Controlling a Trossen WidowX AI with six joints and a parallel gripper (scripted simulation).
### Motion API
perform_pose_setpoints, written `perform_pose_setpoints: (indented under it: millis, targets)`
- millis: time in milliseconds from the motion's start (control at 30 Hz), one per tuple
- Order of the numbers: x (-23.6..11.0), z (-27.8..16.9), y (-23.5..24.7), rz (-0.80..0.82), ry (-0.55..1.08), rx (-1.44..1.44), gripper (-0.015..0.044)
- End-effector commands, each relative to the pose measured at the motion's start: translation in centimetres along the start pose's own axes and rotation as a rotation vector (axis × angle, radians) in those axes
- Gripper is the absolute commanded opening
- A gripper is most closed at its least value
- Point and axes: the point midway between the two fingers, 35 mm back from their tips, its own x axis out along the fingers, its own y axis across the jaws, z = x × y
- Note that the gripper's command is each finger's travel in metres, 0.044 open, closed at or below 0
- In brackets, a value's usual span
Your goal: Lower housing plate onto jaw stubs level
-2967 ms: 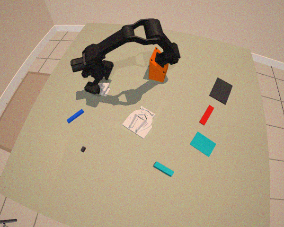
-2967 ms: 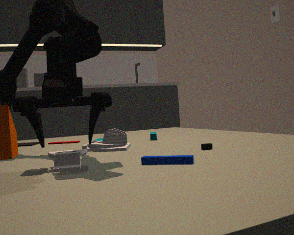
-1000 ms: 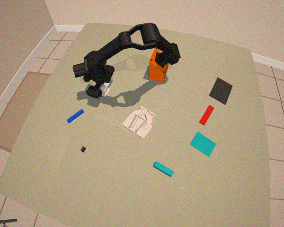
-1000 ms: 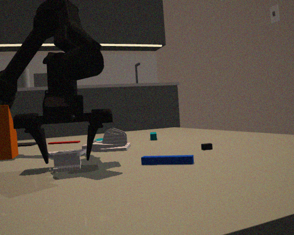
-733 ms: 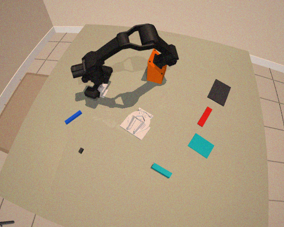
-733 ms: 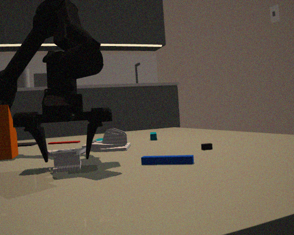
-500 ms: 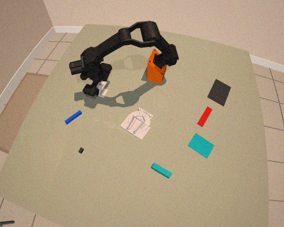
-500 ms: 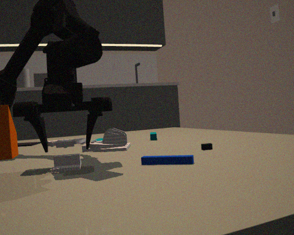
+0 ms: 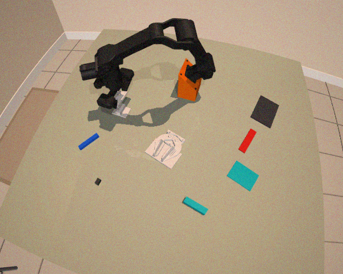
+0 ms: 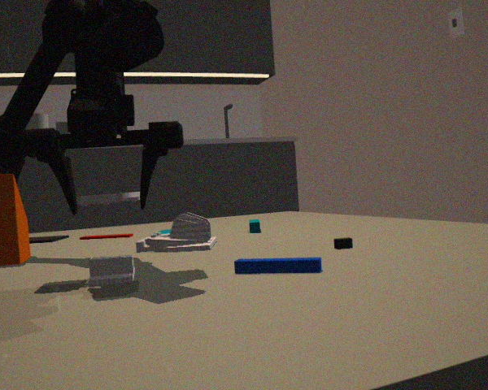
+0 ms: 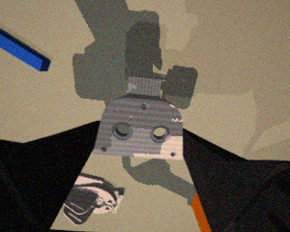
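My gripper [image 9: 120, 99] [image 10: 108, 208] [image 11: 140, 129] is shut on the housing plate [image 9: 121, 94] [image 10: 105, 199] [image 11: 140, 119], a grey-white plate with a rounded edge and two round holes. The fingers grip its two side edges. It looks about level and hangs well above a small pale stand [image 9: 125, 111] [image 10: 111, 268] [image 11: 144, 86] on the table. The pinkish-white base [image 9: 148, 150] [image 10: 172, 247] lies in the middle of the table, away from the gripper. It carries two jaws [image 10: 189, 227] side by side. The pins and stubs are too small to tell apart.
A blue bar [image 9: 88, 141] [image 10: 277, 266] [image 11: 19, 47] and a small black block [image 9: 98, 181] [image 10: 343, 243] lie left of the base in the top view. A teal bar [image 9: 195, 205], teal plate [image 9: 243, 176], red bar [image 9: 247, 140] and dark plate [image 9: 264, 111] lie right. The orange mount [image 9: 187, 89] stands behind.
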Motion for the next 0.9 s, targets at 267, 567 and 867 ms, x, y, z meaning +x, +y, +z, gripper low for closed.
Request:
perform_pose_setpoints:
  millis: [267,567,867]
  targets:
    - [-0.8,-1.8,1.2,-0.005,-0.010,-0.105,0.0351]
    - [-1.3,-4.4,2.7,-0.005,-0.019,-0.246,0.0351]
    - [-1.6,-7.1,3.9,-0.006,-0.025,-0.389,0.0351]
